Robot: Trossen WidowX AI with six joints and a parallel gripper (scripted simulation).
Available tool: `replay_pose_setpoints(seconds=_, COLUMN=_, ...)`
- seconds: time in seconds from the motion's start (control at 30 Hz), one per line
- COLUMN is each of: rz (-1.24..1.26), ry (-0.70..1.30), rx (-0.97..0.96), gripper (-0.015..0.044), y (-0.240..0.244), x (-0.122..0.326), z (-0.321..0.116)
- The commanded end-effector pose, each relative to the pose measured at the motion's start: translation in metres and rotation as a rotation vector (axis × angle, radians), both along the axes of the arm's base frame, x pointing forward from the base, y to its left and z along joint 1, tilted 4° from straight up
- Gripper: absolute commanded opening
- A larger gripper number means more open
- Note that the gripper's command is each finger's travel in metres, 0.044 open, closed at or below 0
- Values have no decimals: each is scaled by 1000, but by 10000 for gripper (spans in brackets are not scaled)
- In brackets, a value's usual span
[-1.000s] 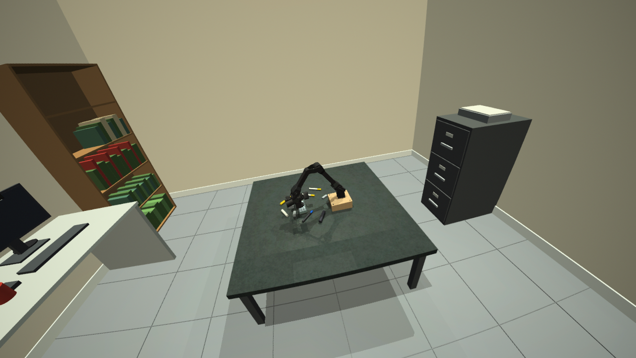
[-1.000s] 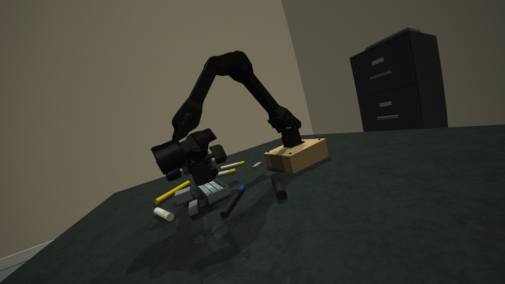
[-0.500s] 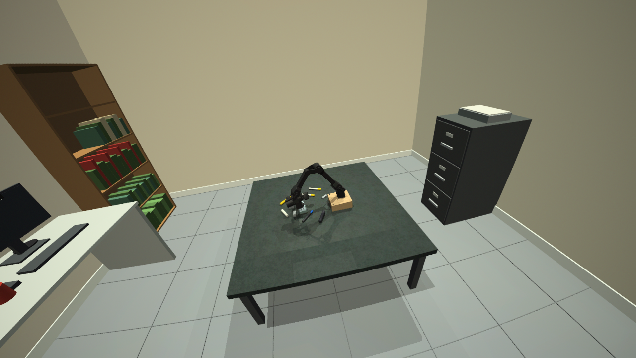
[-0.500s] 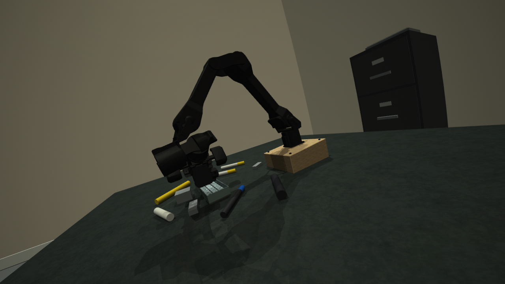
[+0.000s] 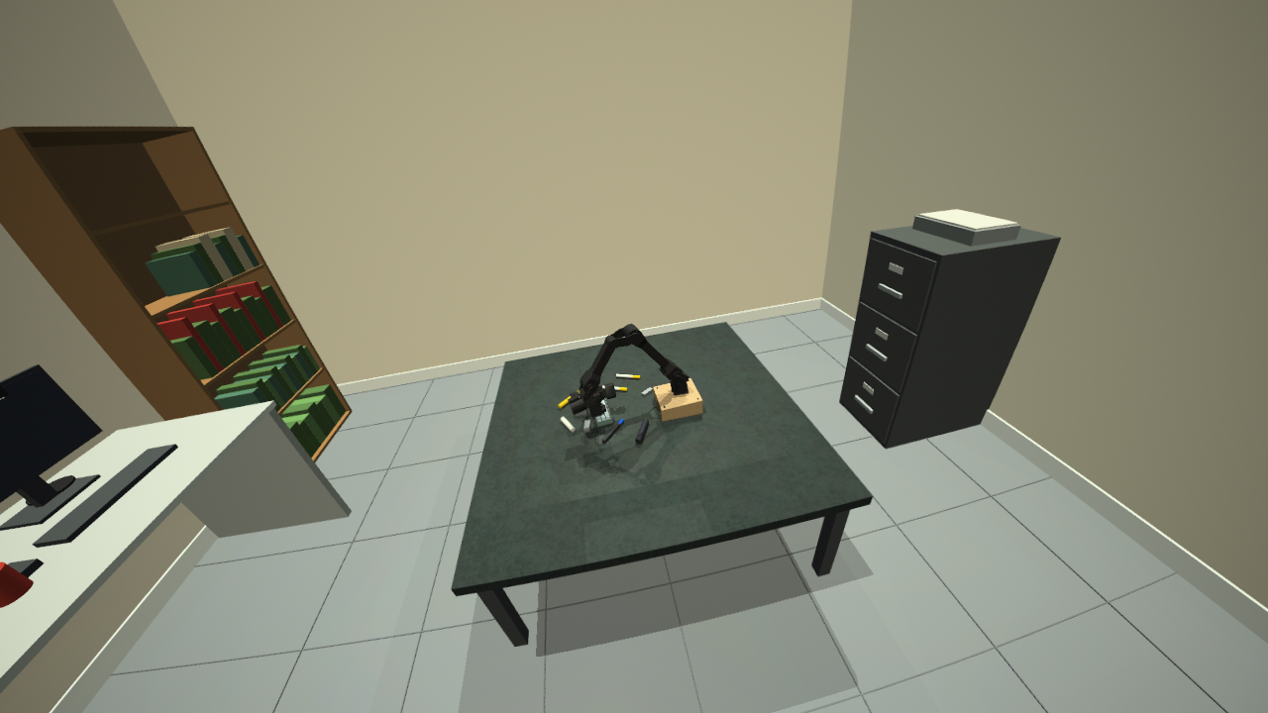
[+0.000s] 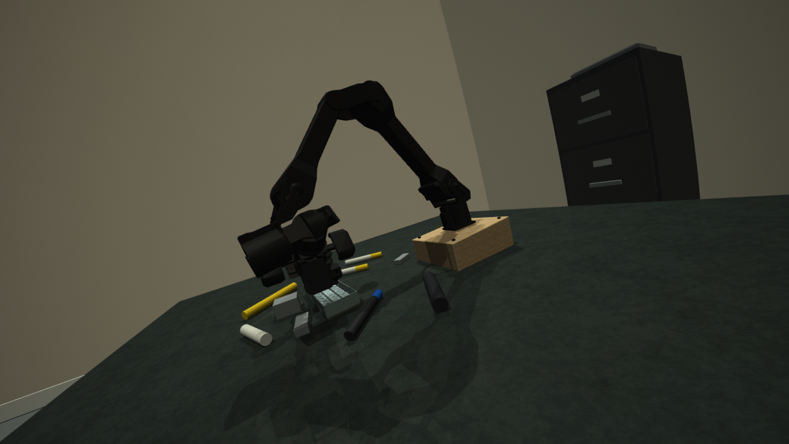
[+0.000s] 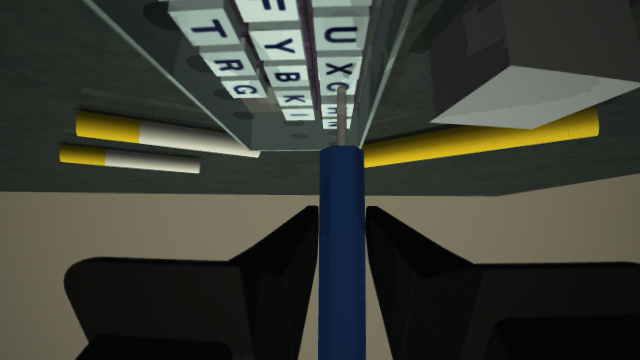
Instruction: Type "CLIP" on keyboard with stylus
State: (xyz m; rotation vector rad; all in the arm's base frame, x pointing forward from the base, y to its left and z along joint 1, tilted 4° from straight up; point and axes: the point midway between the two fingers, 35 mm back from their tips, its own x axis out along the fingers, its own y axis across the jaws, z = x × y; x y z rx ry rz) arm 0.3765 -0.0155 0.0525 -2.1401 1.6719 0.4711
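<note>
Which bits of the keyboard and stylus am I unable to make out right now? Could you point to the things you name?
- Stylus [image 7: 342, 250]: back end cut off by the wrist view's lower edge.
- Tip contact: the wrist view shows the tip over the C key [image 7: 330, 86], but not whether it presses.
- Key beyond C: letter mostly covered by the tip, wrist view.
- L and P: not readable; the wrist view's top edge cuts off part of the keyboard [image 6: 343, 306] [image 7: 287, 134].
- Key letters: too small in the exterior view.

Around the keyboard [image 5: 604, 420] [image 6: 341, 306] [image 7: 287, 136], one itself: 2 yellow-and-white sticks [image 5: 627, 375] [image 6: 362, 258] [image 7: 168, 139], 2 grey blocks [image 5: 586, 425] [image 6: 287, 305] [image 7: 540, 97], 1 yellow rod [image 5: 565, 401] [image 6: 269, 301] [image 7: 480, 142], 1 white cylinder [image 5: 567, 424] [image 6: 256, 334], 1 blue-tipped marker [image 5: 612, 432] [image 6: 362, 316], 1 black cylinder [image 5: 642, 432] [image 6: 436, 291]. Above it: 1 stylus [image 7: 342, 250].
</note>
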Motion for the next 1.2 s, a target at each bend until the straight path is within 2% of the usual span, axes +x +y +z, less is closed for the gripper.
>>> replay_pose_setpoints(seconds=0.0, rz=2, ry=5, rx=-7, gripper=81, y=-1, x=-1, z=1)
replay_pose_setpoints(seconds=0.3, rz=2, ry=5, rx=-7, gripper=81, y=-1, x=-4, z=36)
replay_pose_setpoints(seconds=1.17, rz=2, ry=5, rx=-7, gripper=81, y=-1, x=-4, z=36)
